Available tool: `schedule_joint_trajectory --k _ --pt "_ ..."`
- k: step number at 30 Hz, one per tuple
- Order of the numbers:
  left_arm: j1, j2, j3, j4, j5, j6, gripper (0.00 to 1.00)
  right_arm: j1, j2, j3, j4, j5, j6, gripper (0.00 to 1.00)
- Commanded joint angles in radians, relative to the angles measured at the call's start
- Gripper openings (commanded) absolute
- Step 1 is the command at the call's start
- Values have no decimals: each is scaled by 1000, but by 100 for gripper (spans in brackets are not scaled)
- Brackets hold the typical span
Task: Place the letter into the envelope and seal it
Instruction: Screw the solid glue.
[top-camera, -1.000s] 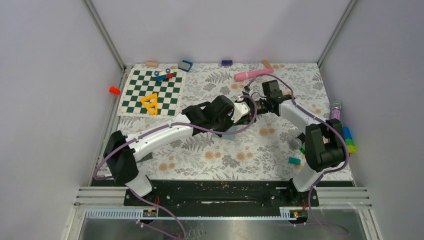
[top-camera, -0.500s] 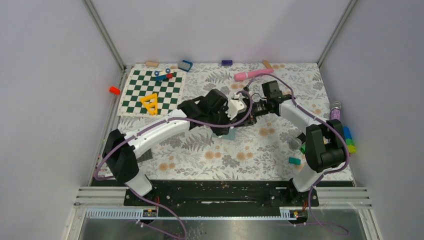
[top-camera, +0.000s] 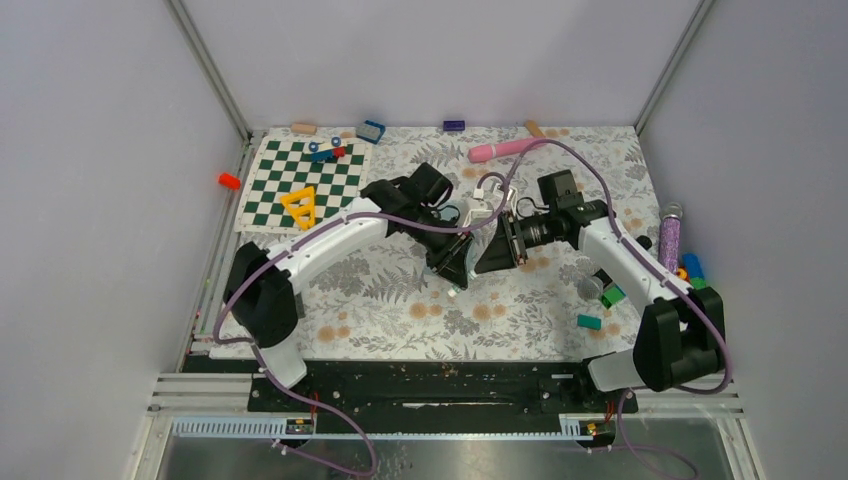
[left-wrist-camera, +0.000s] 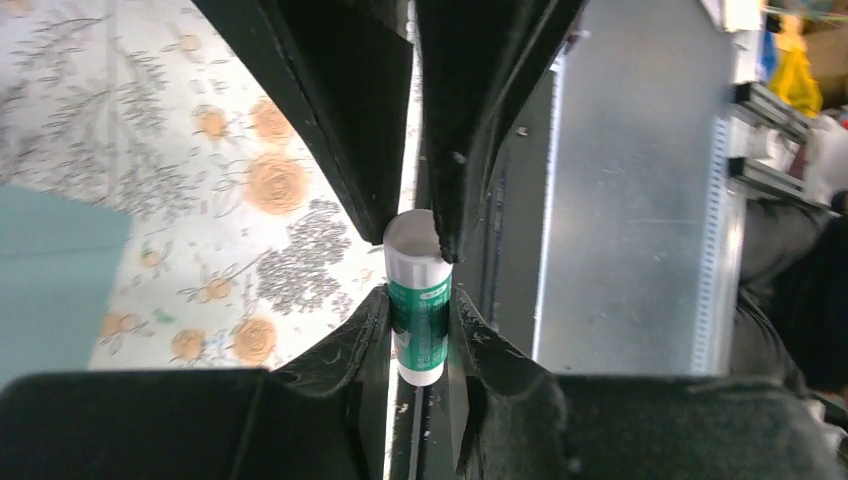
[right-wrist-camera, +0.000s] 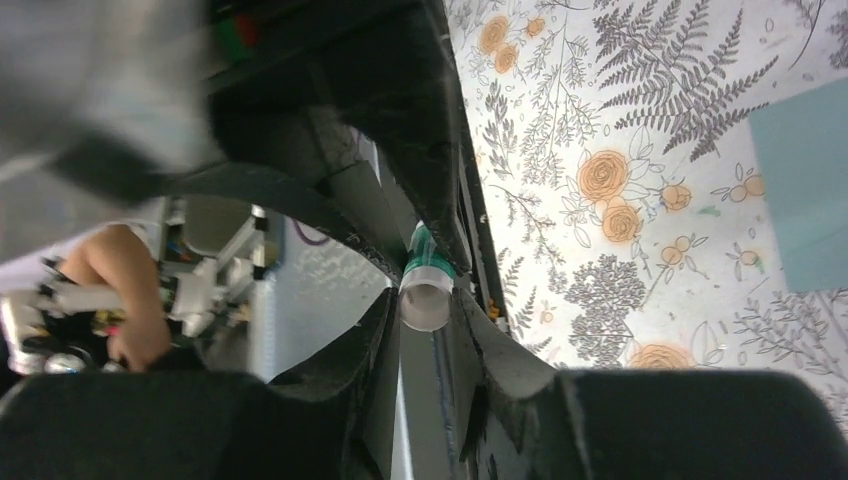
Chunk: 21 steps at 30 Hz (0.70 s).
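A glue stick (left-wrist-camera: 421, 318) with a green label hangs between my two grippers above the table's middle. My left gripper (left-wrist-camera: 420, 298) is shut on its green body. My right gripper (right-wrist-camera: 426, 303) is shut on the white cap (right-wrist-camera: 424, 306) at the other end. In the top view the left gripper (top-camera: 452, 262) and the right gripper (top-camera: 497, 252) meet tip to tip. A corner of the teal envelope (left-wrist-camera: 50, 290) lies flat on the floral cloth beside them, and part of the envelope (right-wrist-camera: 805, 190) also shows in the right wrist view. The letter is out of view.
A green-and-white chequered board (top-camera: 330, 185) carrying a yellow triangle (top-camera: 300, 207) and small pieces lies at the back left. A pink tube (top-camera: 505, 149) lies at the back. A purple tube (top-camera: 668, 238), coloured blocks (top-camera: 692, 270) and a green block (top-camera: 588, 321) sit on the right.
Both grippers have come nearer and slightly right, still joined on the glue stick. The right arm's elbow has swung outwards to the right. The left wrist has turned.
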Motion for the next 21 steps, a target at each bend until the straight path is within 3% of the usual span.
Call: schedule_joint_trajectory --k 1,7,10,14,18,21 --pt "-19 62 51 -181 234 95 0 3 -99 11 -58 -67 -335 28" --pt "-16 129 122 -317 330 198 0 3 -207 -52 -95 -84 -562 32" --pt "-15 148 144 -344 326 212 0 3 -239 -61 -91 -56 -576 40" --pt "-12 108 112 -211 200 88 2 3 -217 -5 -89 21 -406 52" --pt "-4 28 38 -65 87 -14 2 3 -157 33 -94 81 -165 54" --pt "-2 -5 21 -45 59 -23 2 3 -130 18 -99 90 -86 54"
